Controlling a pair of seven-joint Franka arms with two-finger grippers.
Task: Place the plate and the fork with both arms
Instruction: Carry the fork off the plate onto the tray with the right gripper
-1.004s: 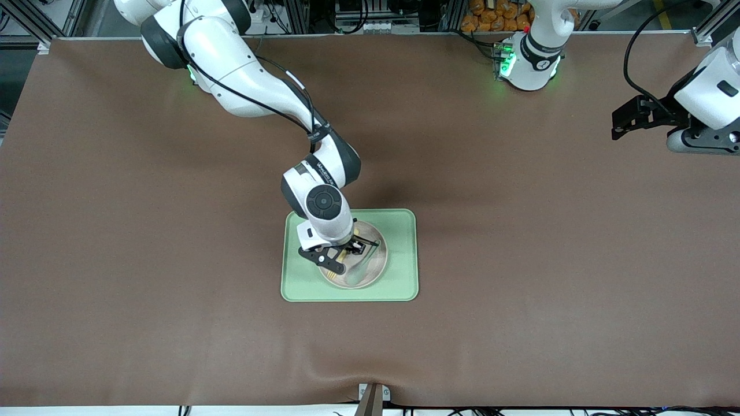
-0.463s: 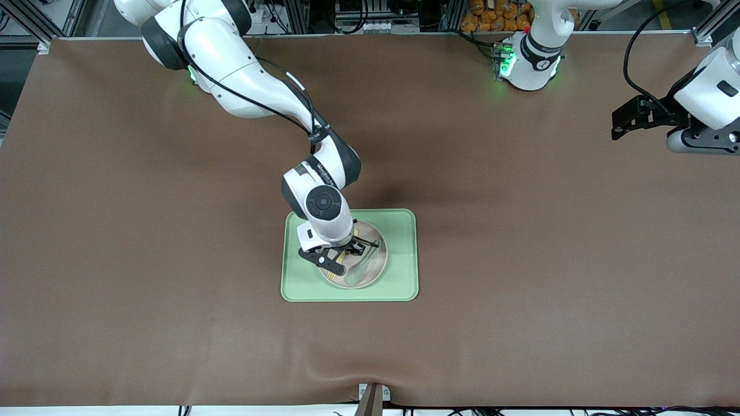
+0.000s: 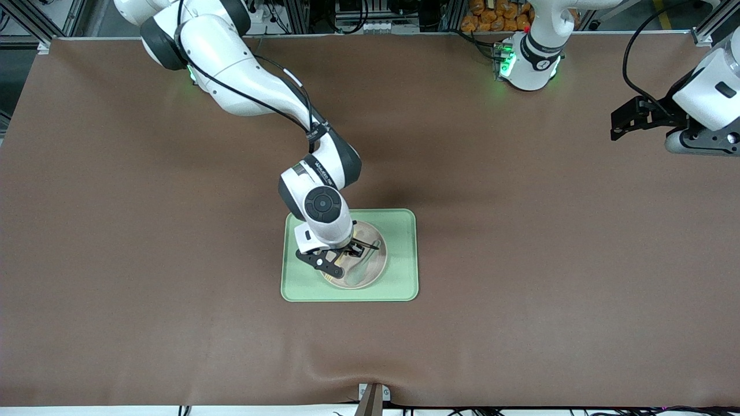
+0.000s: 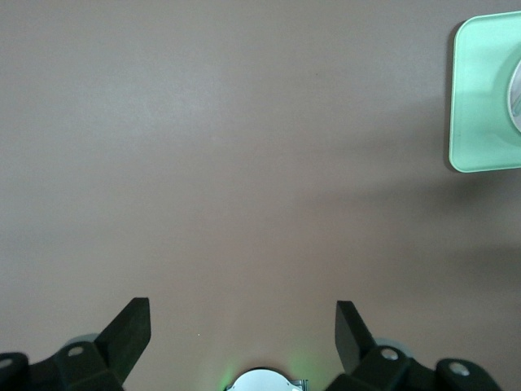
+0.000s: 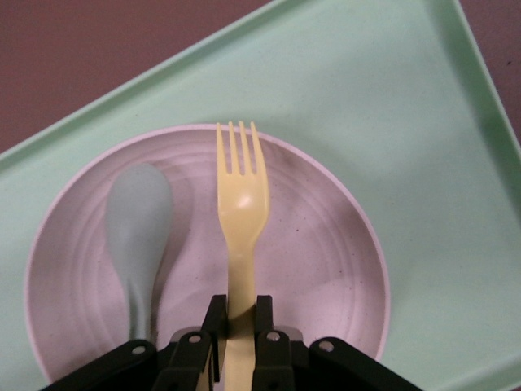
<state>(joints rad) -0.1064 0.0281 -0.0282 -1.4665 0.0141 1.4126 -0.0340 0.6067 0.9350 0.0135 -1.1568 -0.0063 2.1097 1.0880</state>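
Your small pale-yellow plastic fork [image 5: 241, 213] is held just above the small round cream-pink matte plate [image 5: 326, 269], tines pointing away from the wrist. The right gripper [image 5: 238, 319] is clamped shut on its handle, low over the plate, so the grip looks made for lifting the fork out. It holds the handle end, which leaves the tines free and keeps the fingers [image 5: 213, 324] off the plate's surface.

Just beside the fork on the plate is a pale grey-green plastic spoon [image 5: 140, 228], lying parallel and apart from it. Watch that gap: a sideways drag would likely knock the spoon, so a straight lift looks safer.

The plate sits on the rectangular light-green tray [image 3: 399, 260], roughly in the middle. There is bare tray at both ends of the plate.

The brown table cover [image 3: 520, 231] is wide open all around the tray, so you have plenty of room to carry the fork off.

The left gripper [image 4: 242, 330] waits with jaws spread wide, holding nothing, over bare cover at the left arm's end, well apart from the tray.
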